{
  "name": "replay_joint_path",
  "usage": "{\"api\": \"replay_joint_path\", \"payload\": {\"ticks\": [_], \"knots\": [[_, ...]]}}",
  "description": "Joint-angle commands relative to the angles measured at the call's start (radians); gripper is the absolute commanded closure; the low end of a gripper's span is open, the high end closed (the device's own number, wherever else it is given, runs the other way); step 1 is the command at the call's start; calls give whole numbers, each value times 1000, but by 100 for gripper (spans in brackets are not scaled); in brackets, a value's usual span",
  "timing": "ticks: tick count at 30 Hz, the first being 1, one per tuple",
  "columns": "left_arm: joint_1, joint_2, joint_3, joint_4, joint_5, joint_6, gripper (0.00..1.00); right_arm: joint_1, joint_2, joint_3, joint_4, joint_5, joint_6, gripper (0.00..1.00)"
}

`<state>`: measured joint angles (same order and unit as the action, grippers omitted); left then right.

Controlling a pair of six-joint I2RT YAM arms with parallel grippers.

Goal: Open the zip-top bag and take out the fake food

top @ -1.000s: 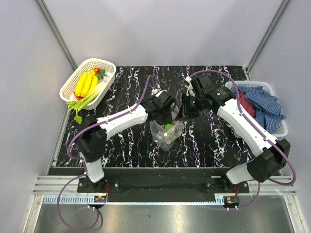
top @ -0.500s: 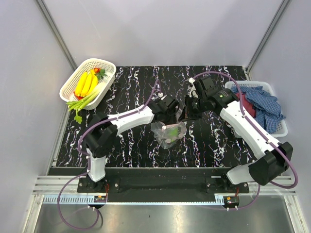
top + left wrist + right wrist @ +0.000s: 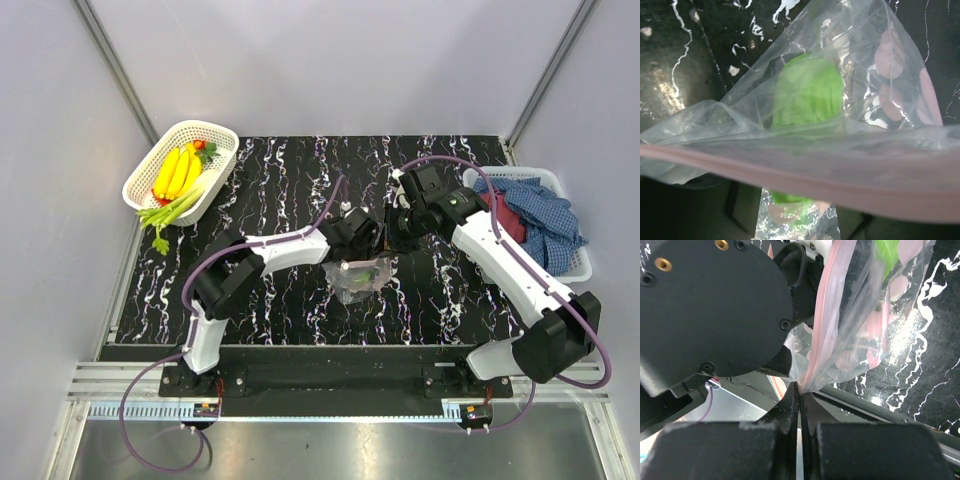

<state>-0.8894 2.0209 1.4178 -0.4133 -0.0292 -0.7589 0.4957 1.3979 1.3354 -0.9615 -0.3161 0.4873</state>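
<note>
1. Bag [image 3: 362, 278] held up over worktop [image 3: 270, 180], btwn both arms; green toy food [image 3: 807, 92] inside.
2. Right claw [image 3: 800, 387] clenched on pink zip strip [image 3: 790, 170], prob. to pull it apart.
3. Left claw [image 3: 358, 235] by the strip too; can't tell its grip.

The zip-top bag [image 3: 360, 280] sits near the middle of the bench [image 3: 270, 300], between the two arms. The left tool [image 3: 365, 240] is at the bag's far edge. The right tool [image 3: 388, 238] is just beside it on the right, pinched onto the zip strip [image 3: 822, 315]. One toy piece [image 3: 807, 95] lies inside the bag. More fake food [image 3: 178, 172] lies in a basket [image 3: 228, 152] at the bench's far-left corner, with a stalk [image 3: 165, 212] overhanging the basket's near rim. A second basket [image 3: 582, 268] at the right edge holds a cloth [image 3: 545, 215].
</note>
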Motion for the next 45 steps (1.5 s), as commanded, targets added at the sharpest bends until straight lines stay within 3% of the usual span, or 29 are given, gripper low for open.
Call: {"api": "replay_joint_path", "payload": {"ticks": [1, 4, 7, 14, 18, 22, 28, 35, 38, 40, 42, 45], "knots": [[12, 4, -2, -4, -52, 85, 59, -3, -60, -2, 6, 3, -18, 100], [12, -56, 32, -45, -67, 131, 80, -3, -63, -1, -6, 29, -35, 100], [12, -119, 85, -88, -61, 167, 91, -3, -53, 7, -8, 38, -56, 100], [10, -246, 130, -140, -54, 217, 100, -3, -48, 30, 3, 35, -78, 100], [4, -287, 107, -180, -18, 296, 100, -3, -39, 90, -38, 109, -72, 100], [-23, -318, 41, -235, -69, 374, 100, -22, -4, 194, -71, 178, -99, 100], [-51, -340, -39, -291, -19, 440, 100, -48, 76, 315, -98, 201, -153, 100], [-57, -398, -56, -260, 23, 486, 100, -48, 124, 325, -102, 85, -138, 100], [-57, -430, -57, -225, 133, 562, 100, -48, 101, 286, -91, 89, -153, 100], [-34, -438, -31, -249, 135, 522, 100, -48, 79, 265, -88, 88, -167, 100], [-7, -459, -16, -254, 118, 376, 100, -48, 59, 228, -83, 69, -174, 100], [26, -519, -48, -158, 143, 285, 100, -48, 17, 161, -53, 13, -161, 100]]}}
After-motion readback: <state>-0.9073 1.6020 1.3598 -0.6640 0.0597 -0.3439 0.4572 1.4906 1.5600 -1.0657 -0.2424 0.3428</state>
